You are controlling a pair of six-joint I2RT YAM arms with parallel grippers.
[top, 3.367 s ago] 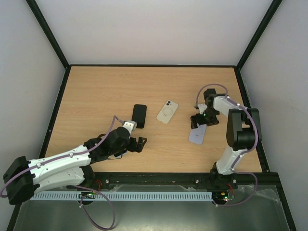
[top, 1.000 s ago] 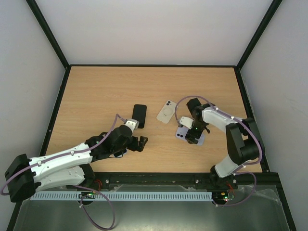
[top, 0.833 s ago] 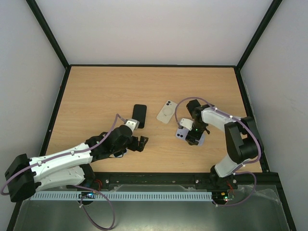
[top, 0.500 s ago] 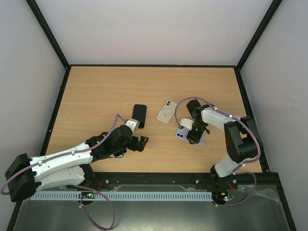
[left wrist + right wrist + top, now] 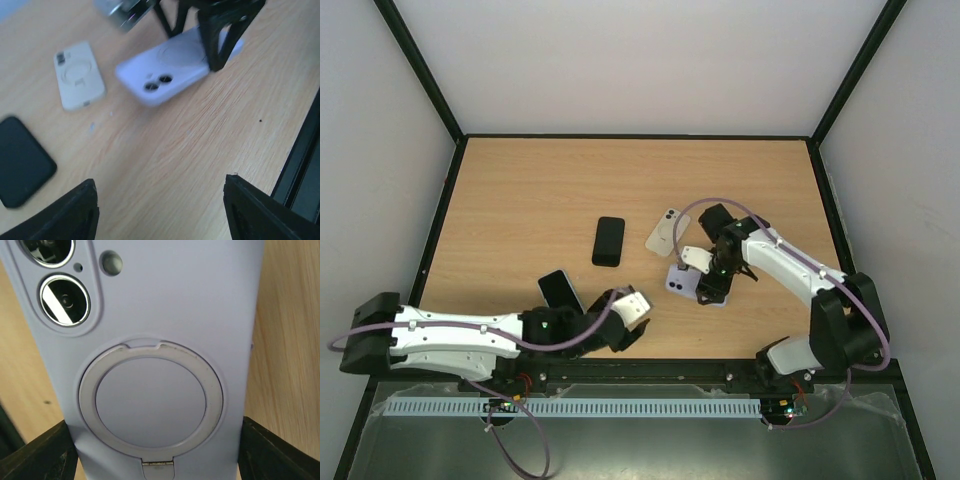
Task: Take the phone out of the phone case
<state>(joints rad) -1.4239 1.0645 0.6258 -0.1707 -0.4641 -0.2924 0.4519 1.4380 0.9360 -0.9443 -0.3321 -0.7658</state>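
Phone (image 5: 678, 284), back up, lens end pointing left, pinched across by right hand (image 5: 707, 282); left hand (image 5: 161, 212) spread.

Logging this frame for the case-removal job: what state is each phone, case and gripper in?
lavender phone: in its case, back up, clamped.
right gripper: jaws shut on lavender phone.
left gripper: jaws open, empty.
cream case: lying flat, back up, not gripped.
far black phone: lying flat, dark face up.
near black phone: lying flat, not gripped.
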